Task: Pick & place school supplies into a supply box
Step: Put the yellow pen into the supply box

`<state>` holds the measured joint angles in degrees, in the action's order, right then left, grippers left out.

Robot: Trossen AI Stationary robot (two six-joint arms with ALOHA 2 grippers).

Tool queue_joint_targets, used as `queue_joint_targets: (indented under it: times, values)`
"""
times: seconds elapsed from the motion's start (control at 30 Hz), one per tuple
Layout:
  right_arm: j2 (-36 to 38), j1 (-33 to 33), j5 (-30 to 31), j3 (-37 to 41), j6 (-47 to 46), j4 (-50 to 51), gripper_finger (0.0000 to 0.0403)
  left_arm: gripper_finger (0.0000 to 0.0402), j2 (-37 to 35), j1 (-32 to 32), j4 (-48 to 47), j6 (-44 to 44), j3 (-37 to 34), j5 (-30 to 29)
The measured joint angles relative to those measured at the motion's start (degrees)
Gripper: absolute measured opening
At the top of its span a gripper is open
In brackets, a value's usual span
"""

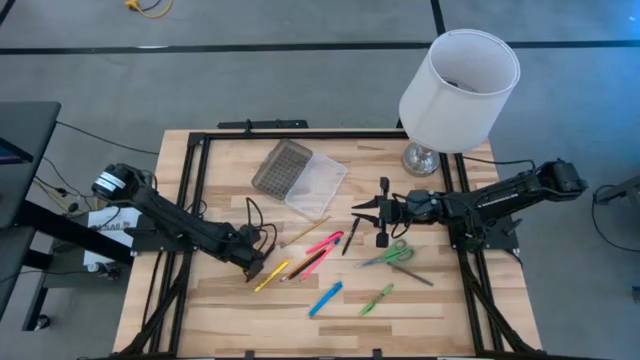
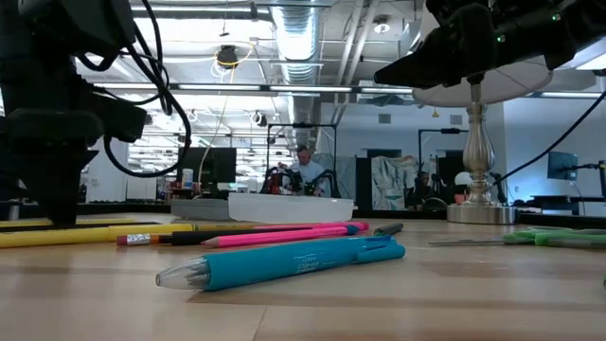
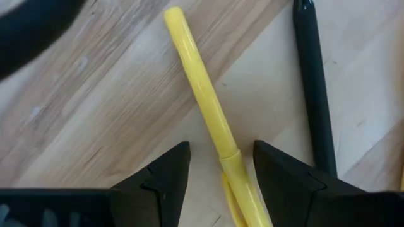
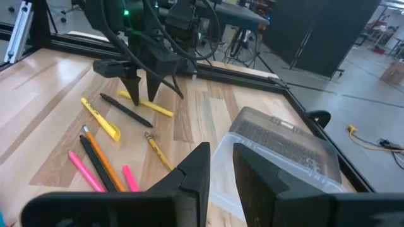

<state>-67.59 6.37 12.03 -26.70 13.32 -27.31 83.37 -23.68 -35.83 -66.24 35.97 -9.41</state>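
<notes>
Straddling a yellow pen (image 3: 208,107), left hand (image 3: 221,165) open, right hand (image 1: 371,218) narrowly parted, empty, above table (image 1: 440,305).

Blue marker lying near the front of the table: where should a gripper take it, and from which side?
Grip the blue marker mid-barrel, from straight above, fingers across its width. It lies flat and diagonal on the wooden table, clear of the pink pens and the green marker, so both long sides are free.
</notes>
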Motion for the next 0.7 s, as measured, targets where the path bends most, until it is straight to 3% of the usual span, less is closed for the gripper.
queue_joint_targets:
  times: [0.17, 0.4, 0.7]
  values:
    - [0.00, 0.00, 0.00, 0.00, 0.04, -0.18, 0.0066, 0.0168, 0.04, -0.02, -0.10, 3.46, -0.36, -0.61]
    - [0.00, 0.00, 0.00, 0.00, 0.11, -0.20, 0.0066, 0.0119, 0.09, 0.56, -0.16, 8.71, -0.42, -1.26]
    - [0.00, 0.00, 0.00, 0.00, 0.11, -0.20, 0.0066, 0.0073, 0.09, 1.53, -0.70, 19.04, -0.42, 2.51]
